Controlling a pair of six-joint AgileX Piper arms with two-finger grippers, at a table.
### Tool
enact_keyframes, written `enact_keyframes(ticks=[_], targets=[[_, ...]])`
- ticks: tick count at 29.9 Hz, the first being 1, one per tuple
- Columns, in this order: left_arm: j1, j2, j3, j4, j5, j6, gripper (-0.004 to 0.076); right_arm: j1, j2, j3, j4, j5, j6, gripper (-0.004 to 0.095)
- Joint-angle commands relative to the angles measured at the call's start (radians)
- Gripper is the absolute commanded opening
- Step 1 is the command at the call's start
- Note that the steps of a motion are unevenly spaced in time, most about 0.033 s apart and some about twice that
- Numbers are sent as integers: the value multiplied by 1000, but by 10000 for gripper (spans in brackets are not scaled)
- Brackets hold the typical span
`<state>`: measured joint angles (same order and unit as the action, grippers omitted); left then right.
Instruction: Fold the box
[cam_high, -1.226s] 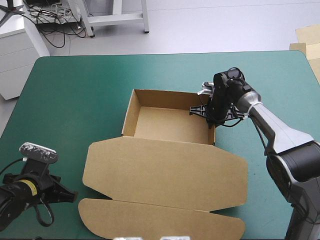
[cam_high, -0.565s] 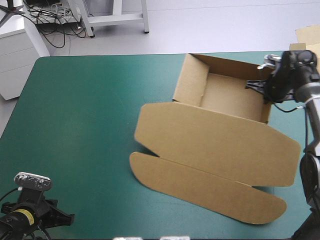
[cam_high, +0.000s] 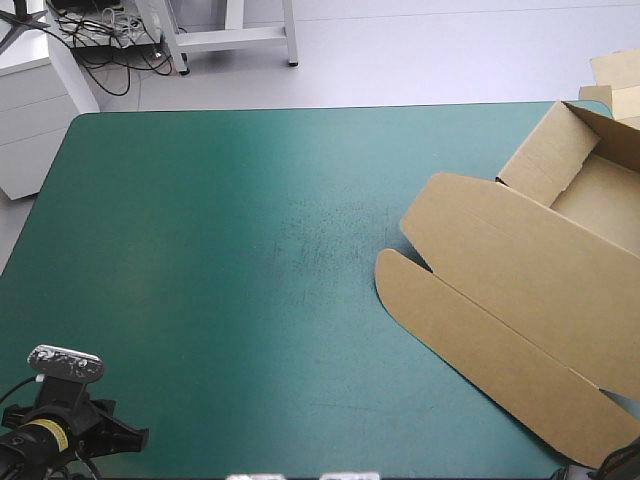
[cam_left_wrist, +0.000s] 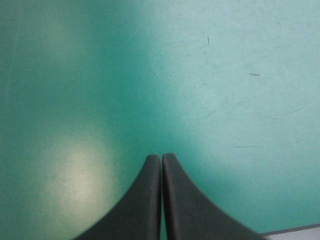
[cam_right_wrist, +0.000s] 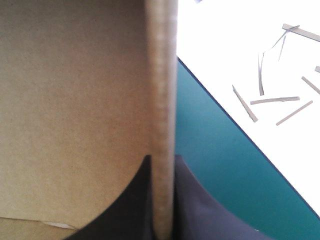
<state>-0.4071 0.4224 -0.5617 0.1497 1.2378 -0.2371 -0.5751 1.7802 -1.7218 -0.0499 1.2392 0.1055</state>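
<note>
The brown box lies at the table's right side as an open tray with its lid and front flap flat, and part of it runs past the right edge of the high view. My right gripper is shut on a raised wall of the box, whose inner floor lies beside it. This gripper is out of the high view. My left gripper is shut with nothing in it, just above bare teal-green cover, and it sits at the table's near left corner.
The table's right edge runs close beside the held wall, with pale floor and several thin strips beyond it. More brown board lies off the far right corner. A table edge shows near my left gripper.
The box has slid and turned toward the table's far right, partly out of the high view, taking the right gripper out of sight. My left arm drew back slightly earlier and is now still.
</note>
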Motion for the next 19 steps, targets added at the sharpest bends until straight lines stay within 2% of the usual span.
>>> enact_keyframes(ticks=[1, 7, 9, 14, 16, 19], targets=[[-5, 10, -26, 5, -35, -11, -10, -4, -31, -16, -29, 15, -7, 38], [-5, 10, -26, 14, -36, -7, -10, -6, -25, -15, -26, 15, 30, 340], [-5, 10, -26, 23, -36, -1, -10, -6, -31, -15, -55, 15, 30, 394], [-5, 10, -26, 31, -36, -1, -10, -6, -81, -15, -90, 15, 28, 403], [-5, 10, -26, 31, -36, -1, -10, -6, -113, -15, -77, 15, -22, 403], [-5, 10, -26, 31, -37, -1, -10, -6, -181, -15, -17, 15, -181, 403]])
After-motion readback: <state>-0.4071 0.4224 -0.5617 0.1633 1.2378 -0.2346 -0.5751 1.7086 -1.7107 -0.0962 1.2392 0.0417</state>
